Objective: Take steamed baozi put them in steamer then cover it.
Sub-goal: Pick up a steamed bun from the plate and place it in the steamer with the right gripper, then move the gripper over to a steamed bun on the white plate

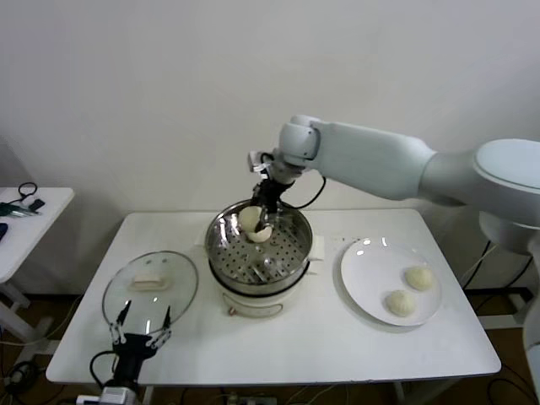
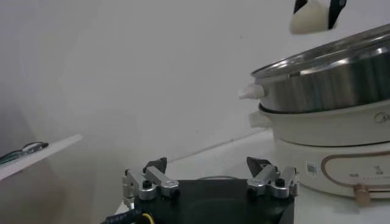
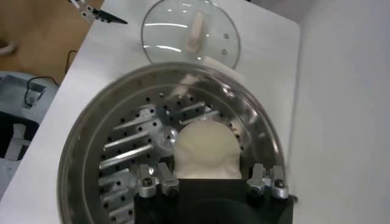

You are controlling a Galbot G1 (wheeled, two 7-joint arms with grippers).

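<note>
So from the head camera, the right gripper (image 1: 263,221) is reaching over the round shiny stainless-steel steamer basket (image 1: 291,253), which sits on a white electric pot base (image 1: 253,301) in the middle of the white table (image 1: 278,346). It's got a smooth cream-white dough bun (image 1: 255,224) pinched between its fingers, hanging over the far part of the perforated bottom. Two more cream-white buns (image 1: 419,278) (image 1: 400,303) sit on the flat white plate (image 1: 367,278) off to the robot's right. The clear glass lid with the metal rim and cream bar handle (image 1: 150,284) lies flat on the table to the robot's left of the pot, and the left gripper (image 1: 142,327) is parked at the near edge just in front of it, fingers spread wide with nothing in them.

Left wrist camera: the open left claw (image 2: 210,176) sits low over the table, with the steel basket (image 2: 329,79) and pot base (image 2: 335,152) off to one side and the held bun (image 2: 311,17) just peeking in above the rim.

Right wrist camera: looking straight down, the right claw (image 3: 210,182) is closed snug on the bun (image 3: 207,152) above the holes of the steamer (image 3: 122,152). The glass lid (image 3: 190,31) lies on the table beyond the rim.
</note>
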